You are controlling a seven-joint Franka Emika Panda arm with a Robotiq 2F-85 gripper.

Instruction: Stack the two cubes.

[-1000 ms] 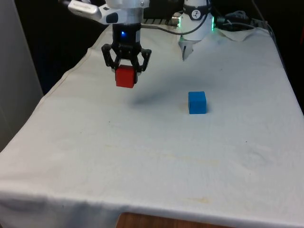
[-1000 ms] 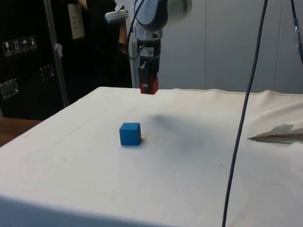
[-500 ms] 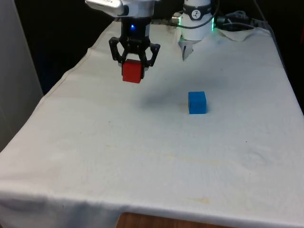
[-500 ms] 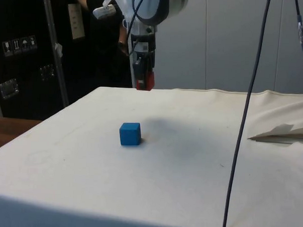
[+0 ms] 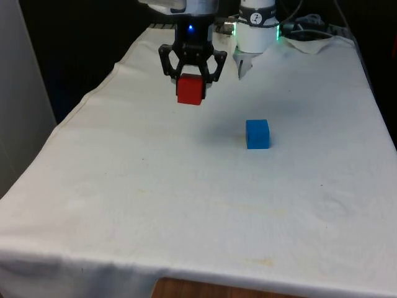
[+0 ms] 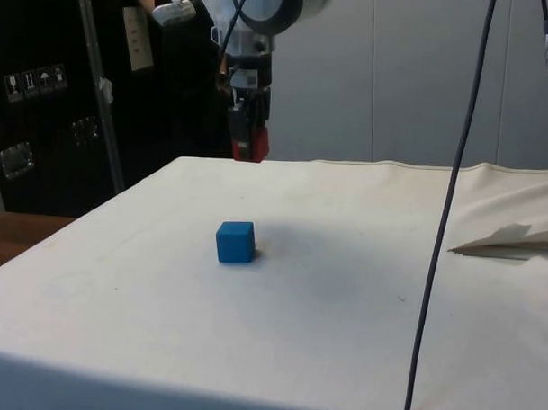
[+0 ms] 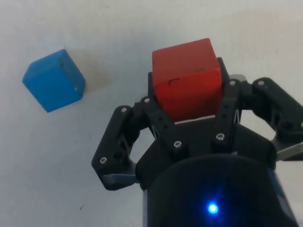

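Two cubes are in sight, and one of them is mine: a small solid red cube [image 5: 190, 89] sits clamped between my black two-finger gripper [image 5: 191, 72], jaws closed tight on its opposite sides. I carry it high above the white cloth-covered table [image 5: 186, 198], nothing beneath it but air and a faint shadow on the cloth. In the side view the red cube [image 6: 247, 141] hangs under my gripper [image 6: 247, 125] above the table's [image 6: 341, 333] far part, its lower face well clear of the cloth.

The other one, a small solid blue cube [image 5: 257, 134], rests flat on the cloth, upright, untouched. In the front view it lies toward that view's right of me and nearer the camera, well apart from the red cube. In the side view the blue cube [image 6: 236, 241] sits on the cloth below and nearer the camera than my load, with open cloth all around it.

Looking down from my wrist, the red cube [image 7: 186, 78] is pinched between my fingers [image 7: 163, 124], one linkage bearing on each side face and the top face open to view. The blue cube [image 7: 53, 80] lies off to one side on the cloth, tilted in that picture's frame, casting a soft shadow beside it. The two cubes are not touching and not stacked; the blue one has nothing on it.

A dark cable [image 6: 447, 211] hangs down across the side view, in front of the table.
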